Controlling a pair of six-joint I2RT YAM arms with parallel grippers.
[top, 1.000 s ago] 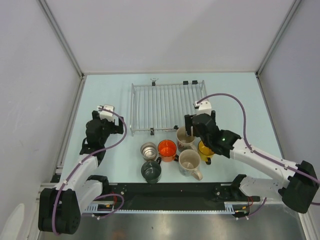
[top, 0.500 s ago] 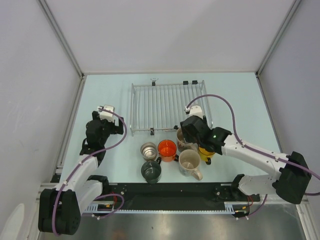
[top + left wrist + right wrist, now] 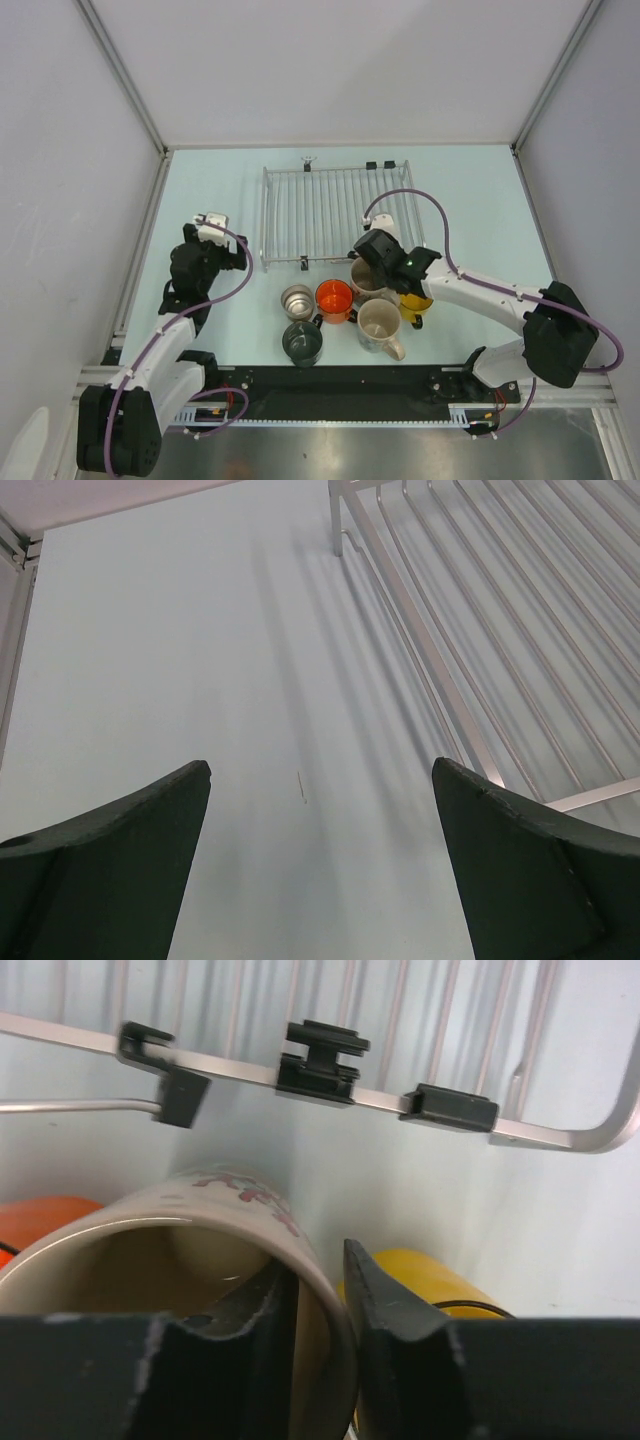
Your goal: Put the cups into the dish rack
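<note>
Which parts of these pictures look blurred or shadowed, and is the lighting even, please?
Top external: even, diffuse light, little shadow around the dish rack. Left wrist: soft streaked shadows on the table beside the rack; the left gripper reads dark and featureless. Right wrist: the right gripper and cream mug rim are close and soft, the black clips sharper.

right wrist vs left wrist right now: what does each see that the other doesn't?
Right wrist only: cream mug, its wall pinched by the right tool, one finger inside and one outside; yellow mug beside it; orange mug at the left edge; black clips on the dish rack rail. Left wrist only: left tool open above the table, no mugs. Both: the rack's wire bars and the pale table.
</note>
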